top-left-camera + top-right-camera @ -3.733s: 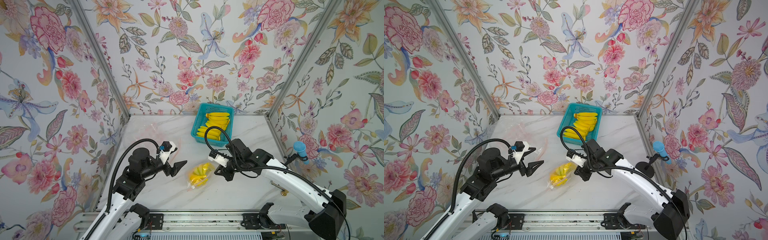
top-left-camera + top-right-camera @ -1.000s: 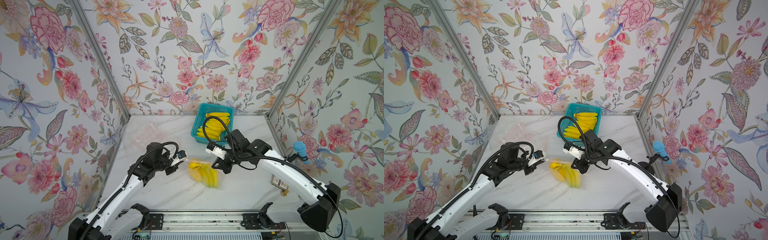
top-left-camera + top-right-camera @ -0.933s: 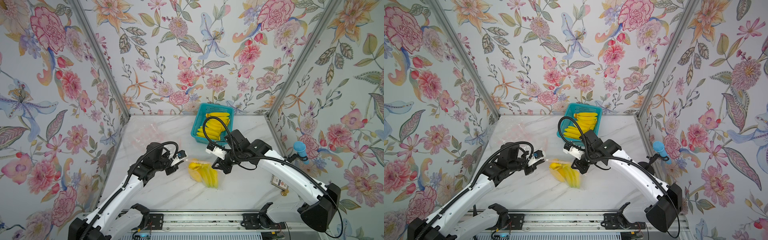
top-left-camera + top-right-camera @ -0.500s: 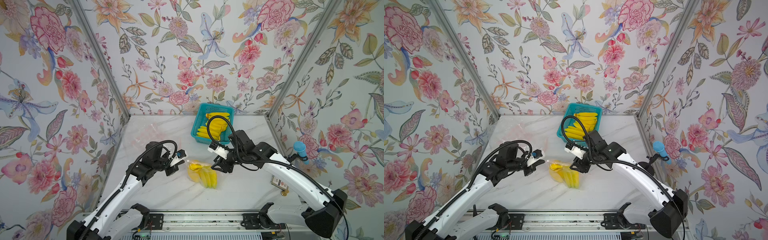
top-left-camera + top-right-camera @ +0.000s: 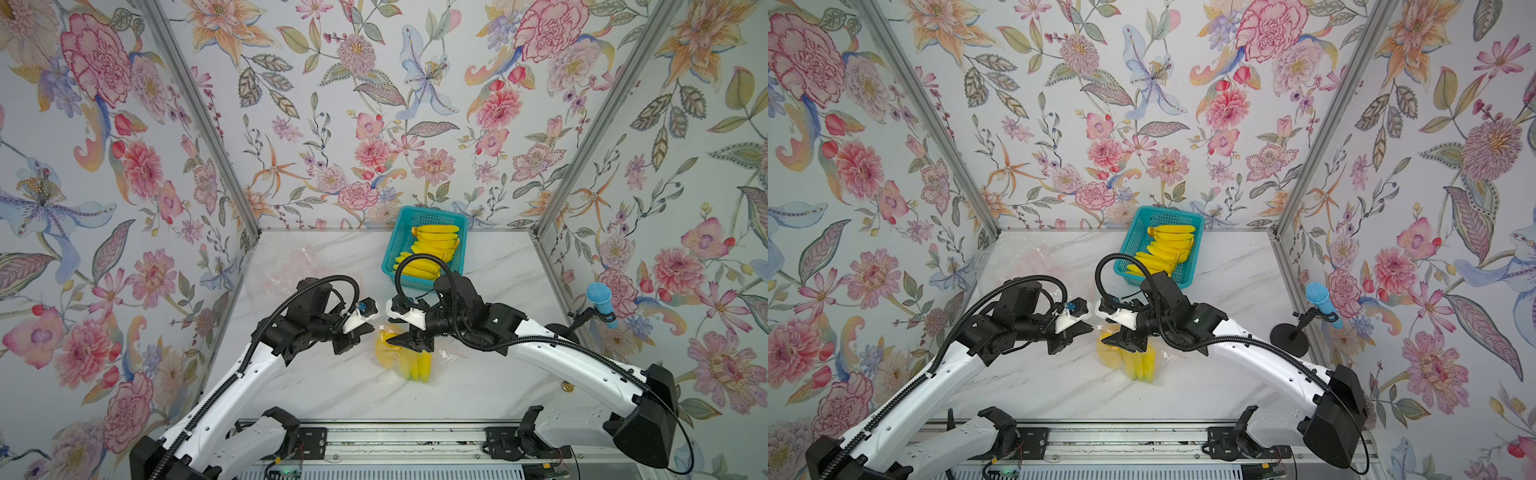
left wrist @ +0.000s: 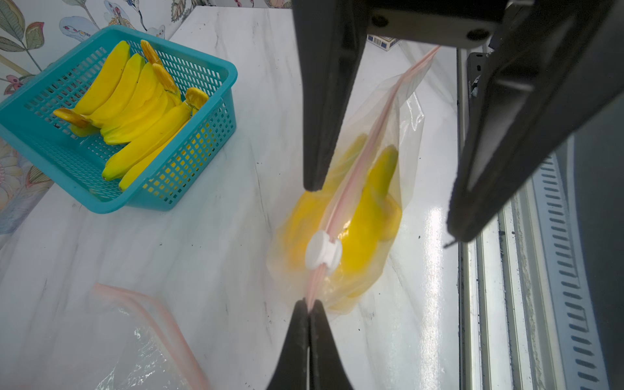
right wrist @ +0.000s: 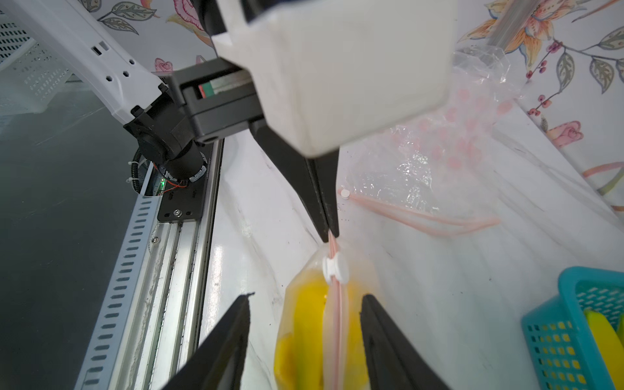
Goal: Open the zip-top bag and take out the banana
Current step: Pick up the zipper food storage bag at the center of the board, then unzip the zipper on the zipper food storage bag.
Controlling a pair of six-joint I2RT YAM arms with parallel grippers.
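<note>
Both grippers meet over mid-table; clock read from the top views, 12 = back wall.

Nearest, at 6: aluminium rail carrying my two arm bases. Next out, bare marble table.

At centre: zip-top bag with the banana inside, yellow showing through the film. Bag body reaches toward 6 from the grip point.

My left gripper comes in from 9, jaws pinched flat on the end of the pink zip strip, no gap between them. White slider sits on the strip just beside those tips, on the bag side.

My right gripper comes in from 3, jaws apart, one either side of the strip just past the slider, holding nothing. Can't tell whether its pads touch the film. Can't tell either whether the track is parted behind the slider.

At 3, beyond the table edge: blue mic on a black stand.

Further out at 10–11: heap of empty clear bags with pink strips, well apart from the banana's bag.

At 12–1, against the back wall: teal basket holding loose bananas, lying side by side.

Floral wallpaper closes three sides.
</note>
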